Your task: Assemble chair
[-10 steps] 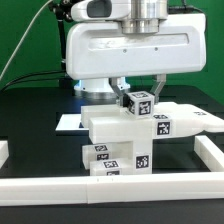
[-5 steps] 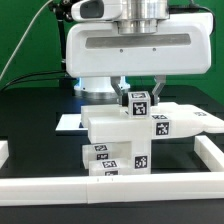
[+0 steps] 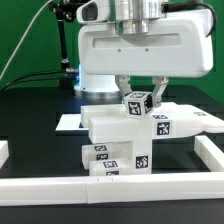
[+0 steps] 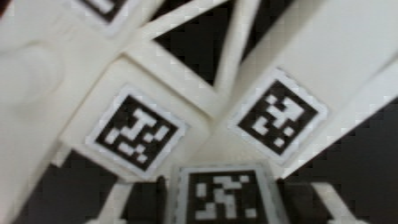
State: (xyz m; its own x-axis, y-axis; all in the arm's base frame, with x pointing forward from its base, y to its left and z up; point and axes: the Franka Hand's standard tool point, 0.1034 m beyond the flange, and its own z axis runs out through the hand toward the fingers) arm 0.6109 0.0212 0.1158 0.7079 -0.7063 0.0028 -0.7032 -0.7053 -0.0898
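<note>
The partly built white chair [image 3: 120,135] stands in the middle of the black table, its blocky tagged parts stacked against a flat slab [image 3: 190,120]. My gripper [image 3: 140,97] hangs straight down over it, shut on a square white chair leg [image 3: 139,104] that sits slightly tilted on top of the stack. One finger [image 3: 122,88] shows on each side of the leg. In the wrist view the leg's tagged end [image 4: 222,192] lies between the jaws of my gripper [image 4: 224,205], with two tagged chair parts [image 4: 139,130] beyond it.
A low white rim wall [image 3: 110,186] runs along the front and up the exterior view's right side [image 3: 211,150]. The marker board [image 3: 68,122] lies flat behind the chair on the exterior view's left. Cables hang at the back left.
The jaws have narrowed onto the chair leg. The hand has turned, and the leg now sits slightly tilted.
</note>
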